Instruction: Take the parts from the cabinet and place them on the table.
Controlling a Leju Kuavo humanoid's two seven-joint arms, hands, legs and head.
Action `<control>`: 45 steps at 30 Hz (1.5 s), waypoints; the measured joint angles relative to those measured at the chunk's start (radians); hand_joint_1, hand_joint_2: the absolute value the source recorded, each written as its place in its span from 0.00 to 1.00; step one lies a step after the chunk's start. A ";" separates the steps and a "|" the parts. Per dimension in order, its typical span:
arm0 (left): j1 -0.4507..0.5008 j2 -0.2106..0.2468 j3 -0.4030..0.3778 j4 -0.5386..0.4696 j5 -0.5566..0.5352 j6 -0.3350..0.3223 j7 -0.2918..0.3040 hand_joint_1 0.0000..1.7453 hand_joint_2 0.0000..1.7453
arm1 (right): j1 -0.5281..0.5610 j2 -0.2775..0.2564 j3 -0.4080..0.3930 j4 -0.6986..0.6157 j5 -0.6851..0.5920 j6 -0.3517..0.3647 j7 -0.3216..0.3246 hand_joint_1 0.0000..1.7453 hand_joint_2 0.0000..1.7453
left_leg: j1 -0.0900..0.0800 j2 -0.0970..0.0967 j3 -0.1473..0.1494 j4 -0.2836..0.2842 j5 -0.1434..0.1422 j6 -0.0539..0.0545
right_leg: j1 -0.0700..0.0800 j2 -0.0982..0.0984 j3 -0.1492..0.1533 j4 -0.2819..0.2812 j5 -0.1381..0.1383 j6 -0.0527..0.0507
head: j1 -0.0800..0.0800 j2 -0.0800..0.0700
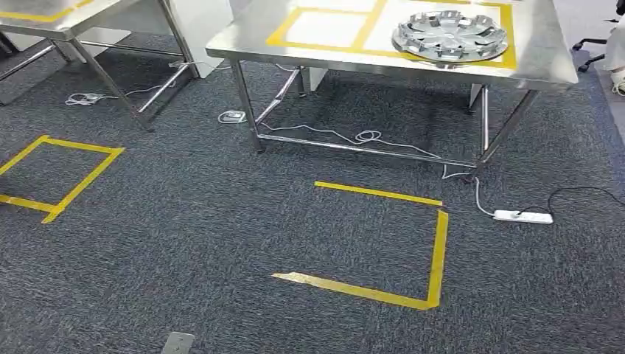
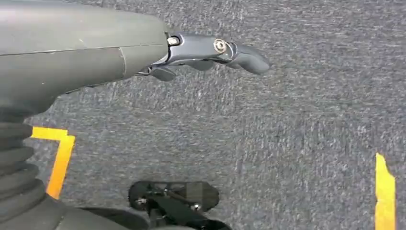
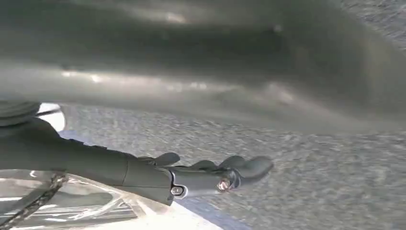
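Both the left hand [image 2: 210, 52] and the right hand [image 3: 206, 175] hang empty over the carpet, fingers loosely apart, while the hubcap [image 1: 451, 35] lies at one o'clock on the bench [image 1: 243, 40]: probably light, stiff, slick plastic, best gripped by its rim.

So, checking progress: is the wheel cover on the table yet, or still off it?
On it. The wheel cover lies flat on the steel table, inside a yellow-taped square.

Steel table [image 1: 538, 68]: silver wheel cover [image 1: 451, 35] was seen resting inside yellow tape frame [image 1: 508, 44] | carpet floor [image 1: 221, 221]: power strip [image 1: 522, 216] lay near table leg.
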 joint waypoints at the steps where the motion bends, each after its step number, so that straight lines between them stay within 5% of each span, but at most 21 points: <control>1: 0.000 -0.002 0.000 0.000 -0.002 0.000 0.000 0.00 0.00 | 0.001 0.000 0.000 0.000 0.000 0.000 0.000 0.00 0.00 | 0.000 0.000 0.001 -0.002 0.001 0.001 | 0.001 0.001 0.000 0.000 0.000 -0.001 | 0.000 0.000; 6: -0.001 -0.006 0.000 0.002 -0.004 0.000 0.000 0.00 0.00 | -0.001 -0.003 0.000 0.000 0.000 0.000 0.000 0.00 0.00 | 0.002 0.000 0.005 -0.013 0.005 -0.002 | 0.005 0.000 0.000 0.001 -0.003 -0.010 | 0.001 0.000; 11: -0.001 -0.008 0.000 0.002 -0.003 0.000 -0.003 0.00 0.00 | -0.001 -0.004 0.000 0.000 0.004 -0.001 0.005 0.00 0.00 | 0.004 0.000 0.005 -0.017 0.004 -0.029 | 0.006 0.000 0.000 0.001 -0.003 -0.012 | 0.001 0.000; 15: -0.003 -0.008 0.000 0.002 -0.004 0.000 -0.003 0.00 0.00 | -0.002 -0.004 0.000 0.000 0.003 -0.001 0.007 0.00 0.00 | 0.005 0.002 0.029 -0.064 0.025 -0.003 | 0.006 -0.005 0.017 -0.030 0.005 0.003 | 0.000 0.000; 17: -0.003 -0.009 0.000 0.002 -0.004 0.000 -0.003 0.00 0.00 | -0.004 -0.005 0.000 0.000 0.004 -0.002 0.007 0.00 0.00 | 0.010 0.001 0.048 -0.096 0.039 -0.004 | 0.004 -0.007 -0.013 0.032 -0.040 0.007 | 0.009 0.000; 19: -0.002 -0.010 0.000 0.003 -0.005 0.000 -0.003 0.00 0.00 | -0.004 -0.007 0.000 0.000 0.005 -0.002 0.009 0.00 0.00 | 0.011 -0.005 0.043 -0.092 0.041 -0.004 | 0.002 -0.007 -0.083 0.176 -0.107 0.015 | 0.010 0.000; 21: 0.001 -0.011 0.000 0.005 -0.005 0.000 -0.003 0.00 0.00 | -0.001 -0.008 0.000 0.000 0.005 -0.003 0.011 0.00 0.00 | 0.012 -0.016 0.042 -0.087 0.038 -0.006 | 0.000 -0.007 -0.112 0.225 -0.101 0.024 | 0.010 0.000; 24: 0.000 -0.012 0.000 0.005 -0.005 -0.002 -0.003 0.00 0.00 | -0.001 -0.009 0.000 0.000 0.009 -0.003 0.016 0.00 0.00 | 0.024 -0.048 0.038 -0.063 0.025 -0.027 | -0.013 0.009 -0.012 0.022 0.023 0.038 | 0.009 0.000; 25: -0.001 -0.011 0.000 0.005 -0.005 -0.002 -0.003 0.00 0.00 | -0.002 -0.008 0.000 0.000 0.010 -0.003 0.016 0.00 0.00 | 0.025 -0.056 0.033 -0.051 0.018 -0.037 | -0.017 0.059 0.014 -0.018 0.004 0.044 | 0.011 0.000; 26: -0.003 -0.010 0.000 0.005 -0.004 -0.002 -0.003 0.00 0.00 | -0.004 -0.008 0.000 0.000 0.011 -0.003 0.017 0.00 0.00 | 0.019 -0.064 0.022 -0.036 0.012 -0.045 | -0.010 0.062 0.014 -0.024 0.002 0.023 | 0.019 0.000; 27: -0.002 -0.010 0.000 0.005 -0.004 -0.002 -0.003 0.00 0.00 | -0.002 -0.008 0.000 0.000 0.011 -0.004 0.017 0.00 0.00 | 0.018 -0.072 0.020 -0.035 0.016 -0.046 | -0.010 0.045 0.014 -0.017 0.003 0.004 | 0.013 0.000; 30: 0.004 -0.009 0.002 0.005 -0.004 -0.001 -0.003 0.00 0.00 | -0.001 -0.008 0.000 0.000 0.011 -0.004 0.019 0.00 0.00 | 0.024 -0.098 0.011 -0.037 0.020 -0.057 | -0.012 0.011 0.014 -0.011 0.008 -0.017 | 0.010 0.000; 32: 0.004 -0.009 0.002 0.005 -0.004 -0.001 -0.003 0.00 0.00 | -0.002 -0.008 0.000 0.000 0.012 -0.006 0.018 0.00 0.00 | 0.018 0.001 -0.021 0.035 -0.028 -0.061 | -0.007 -0.011 0.015 -0.012 0.008 -0.031 | -0.002 0.000; 33: 0.000 -0.009 0.002 0.005 -0.004 -0.001 -0.003 0.00 0.00 | -0.001 -0.008 0.000 0.000 0.013 -0.006 0.018 0.00 0.00 | 0.018 0.027 -0.057 0.111 -0.068 -0.063 | -0.003 -0.026 0.013 -0.012 0.008 -0.034 | -0.003 0.000; 35: -0.002 -0.009 0.002 0.005 -0.004 -0.001 -0.003 0.00 0.00 | 0.004 -0.009 0.000 0.000 0.013 -0.006 0.019 0.00 0.00 | 0.018 0.046 -0.129 0.272 -0.133 -0.061 | 0.004 -0.063 0.011 -0.012 0.005 -0.039 | -0.002 0.000; 36: 0.000 -0.009 0.002 0.005 -0.004 -0.001 -0.003 0.00 0.00 | 0.004 -0.009 0.000 0.000 0.013 -0.006 0.019 0.00 0.00 | 0.017 0.047 -0.136 0.291 -0.131 -0.057 | 0.007 -0.078 0.012 -0.012 0.004 -0.040 | -0.003 0.000; 37: 0.002 -0.009 0.002 0.005 -0.004 -0.001 -0.003 0.00 0.00 | 0.003 -0.008 0.000 0.000 0.013 -0.007 0.019 0.00 0.00 | 0.016 0.048 -0.119 0.266 -0.106 -0.052 | 0.009 -0.091 0.012 -0.012 0.003 -0.041 | -0.003 0.000; 39: 0.002 -0.009 0.002 0.005 -0.004 -0.001 -0.004 0.00 0.00 | -0.001 -0.008 0.000 0.000 0.015 -0.007 0.019 0.00 0.00 | 0.007 0.061 -0.038 0.110 -0.024 -0.032 | 0.014 -0.117 0.017 -0.012 0.001 -0.042 | -0.003 0.000; 40: 0.000 -0.009 0.002 0.005 -0.004 -0.001 -0.004 0.00 0.00 | -0.003 -0.008 0.000 0.000 0.018 -0.007 0.019 0.00 0.00 | -0.004 0.108 0.010 0.021 0.007 -0.015 | 0.014 -0.128 0.020 -0.013 0.000 -0.040 | -0.003 0.000; 41: -0.004 -0.008 0.002 0.005 -0.004 -0.002 -0.004 0.00 0.00 | -0.002 -0.006 0.000 0.000 0.018 -0.007 0.019 0.00 0.00 | -0.017 0.155 0.025 -0.014 -0.011 -0.009 | 0.021 -0.140 0.020 -0.011 -0.004 -0.035 | -0.002 0.000; 45: -0.006 -0.005 0.003 0.005 -0.003 -0.013 -0.002 0.00 0.00 | -0.014 -0.007 0.002 0.000 0.021 -0.011 0.021 0.00 0.00 | -0.017 0.102 0.017 -0.033 -0.003 -0.002 | 0.024 -0.191 0.033 -0.021 -0.006 -0.015 | -0.005 0.000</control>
